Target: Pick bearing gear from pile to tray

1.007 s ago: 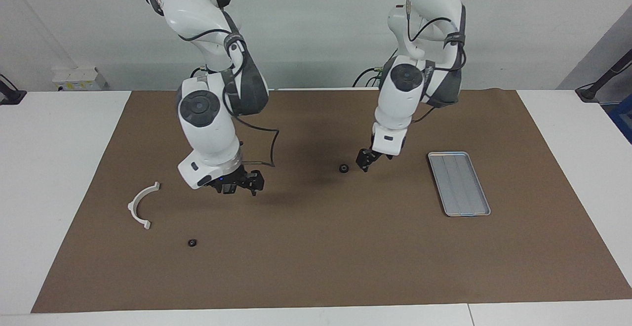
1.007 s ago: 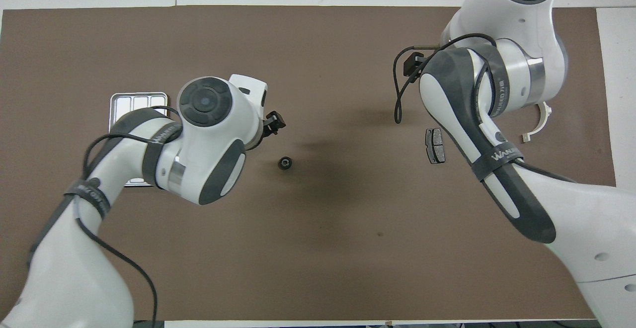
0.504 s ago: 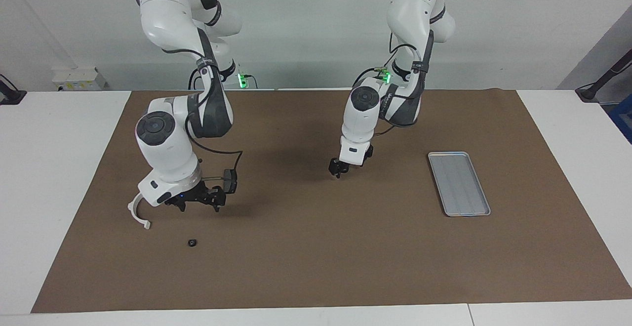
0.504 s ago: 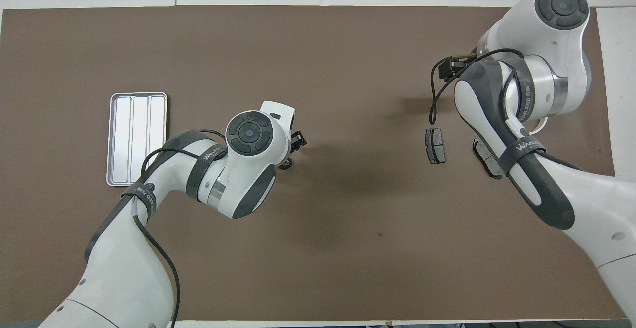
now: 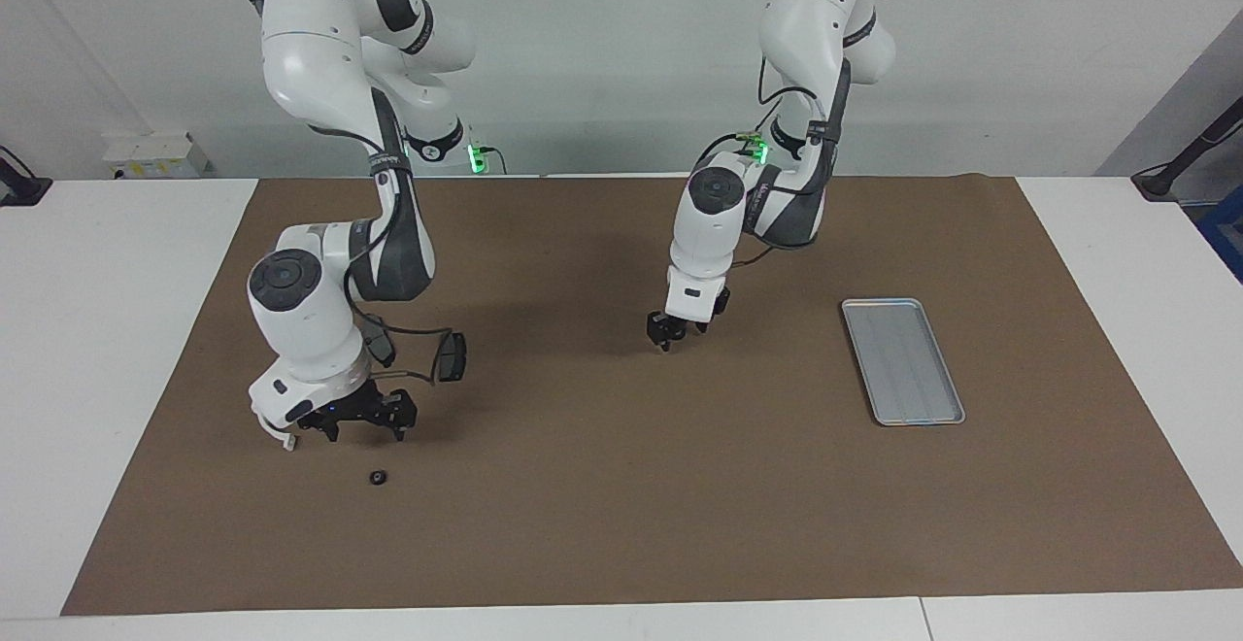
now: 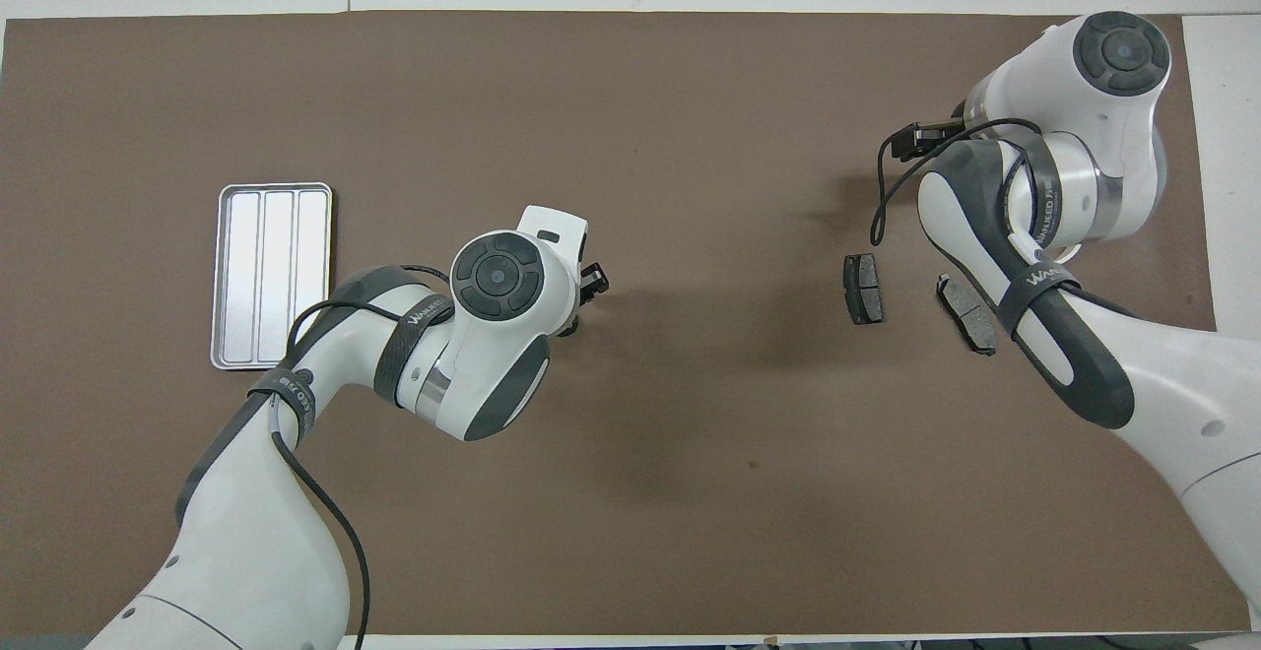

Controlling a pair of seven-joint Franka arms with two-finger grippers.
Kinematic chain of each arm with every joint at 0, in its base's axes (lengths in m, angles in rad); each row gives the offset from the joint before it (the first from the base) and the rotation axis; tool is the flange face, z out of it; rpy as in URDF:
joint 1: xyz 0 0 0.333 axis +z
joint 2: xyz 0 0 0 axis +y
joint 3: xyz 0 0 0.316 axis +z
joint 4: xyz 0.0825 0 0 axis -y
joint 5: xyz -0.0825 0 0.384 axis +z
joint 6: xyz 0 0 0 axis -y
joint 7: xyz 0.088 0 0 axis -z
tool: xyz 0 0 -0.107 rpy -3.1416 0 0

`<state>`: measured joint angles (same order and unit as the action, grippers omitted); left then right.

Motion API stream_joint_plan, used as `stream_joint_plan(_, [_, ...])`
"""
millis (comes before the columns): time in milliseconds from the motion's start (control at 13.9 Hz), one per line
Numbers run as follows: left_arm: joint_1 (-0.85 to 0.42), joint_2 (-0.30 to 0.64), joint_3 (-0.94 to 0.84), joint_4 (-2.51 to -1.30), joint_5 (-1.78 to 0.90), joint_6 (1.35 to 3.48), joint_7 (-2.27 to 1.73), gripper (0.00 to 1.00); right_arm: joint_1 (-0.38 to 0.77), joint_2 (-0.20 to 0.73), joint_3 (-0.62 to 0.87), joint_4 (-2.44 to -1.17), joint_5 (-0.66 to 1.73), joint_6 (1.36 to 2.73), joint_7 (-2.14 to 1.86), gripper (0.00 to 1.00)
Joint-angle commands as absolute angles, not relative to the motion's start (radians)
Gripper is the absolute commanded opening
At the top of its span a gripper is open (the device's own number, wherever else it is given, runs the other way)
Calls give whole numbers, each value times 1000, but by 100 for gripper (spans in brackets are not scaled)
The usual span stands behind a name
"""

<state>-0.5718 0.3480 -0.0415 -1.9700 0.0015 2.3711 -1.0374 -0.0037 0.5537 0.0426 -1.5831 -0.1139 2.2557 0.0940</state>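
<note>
One small black gear point(image 5: 379, 476) lies on the brown mat, farther from the robots than the white curved bracket point(image 5: 285, 441). My right arm mostly covers the bracket. My right gripper point(image 5: 367, 430) hangs open, low over the mat between the bracket and that gear, touching neither. My left gripper point(image 5: 665, 339) is down at the mat's middle, where a second gear lies. That gear is hidden in the facing view and only its edge point(image 6: 567, 329) shows from overhead. The silver tray point(image 5: 903, 361) lies empty toward the left arm's end and also shows overhead point(image 6: 273, 276).
Two dark grey brake pads point(image 6: 863, 288) point(image 6: 967, 313) lie toward the right arm's end, nearer to the robots than my right gripper; both show in the facing view point(image 5: 450, 357). The brown mat point(image 5: 621, 524) covers most of the white table.
My left gripper moved from beside the middle gear to down over it, then held still. My right gripper moved lower and toward the bracket and the other gear.
</note>
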Motion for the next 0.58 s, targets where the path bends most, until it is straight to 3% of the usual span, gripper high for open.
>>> stream_joint_plan(0, [-592,311,-26,-2016,-2,2395,-1054,77,-26,587,57,-1588,-137,2328,80,100])
stream_joint_plan(360, [-601,310,-26,-2025,-2,2395,-1058,69,-26,644,57,-1549,-129,2364,81,99])
stream_joint_plan(432, [-603,310,-26,-2025,-2,2396,-1066,64,-25,644,57,-1545,-123,2362,83,99])
stream_joint_plan(504, [-603,310,-26,-2026,-2,2396,-1066,53,-25,646,57,-1545,-117,2356,83,99])
